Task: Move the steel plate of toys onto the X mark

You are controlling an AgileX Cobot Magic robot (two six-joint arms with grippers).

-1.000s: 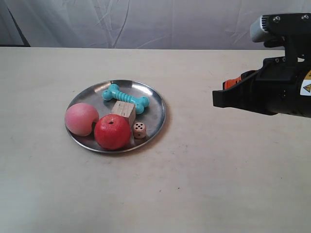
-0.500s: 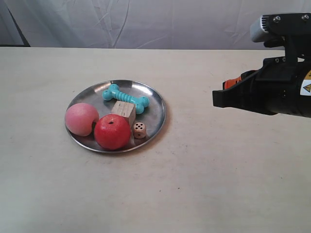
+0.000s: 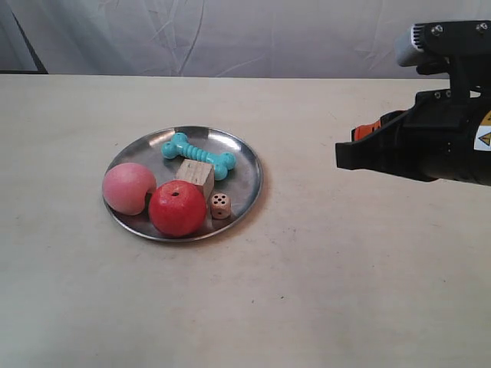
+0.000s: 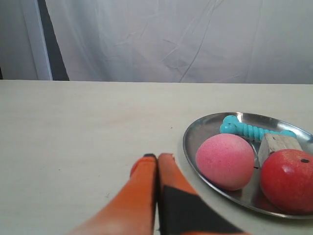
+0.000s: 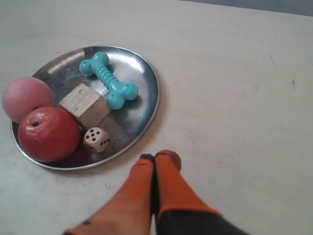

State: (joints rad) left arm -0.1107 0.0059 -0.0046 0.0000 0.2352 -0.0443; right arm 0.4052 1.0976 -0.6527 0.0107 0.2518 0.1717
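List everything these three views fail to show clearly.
- X mark: not made out in any view; too faint or outside the frames.
- Die: missing from the left wrist view, behind the apple or past the frame edge.
- Plate: partly cut off by the left wrist view's frame edge.
- Arm at the exterior view's right: cut off by the frame edge; its fingers cannot be told apart there.

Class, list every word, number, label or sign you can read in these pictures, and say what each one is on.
No words or digits can be read anywhere.
Die: black dots only, no numerals; one face seems to show five.
Arm at the exterior view's right: a label with a black warning triangle, cut off by the picture's edge; any writing is too small to read.
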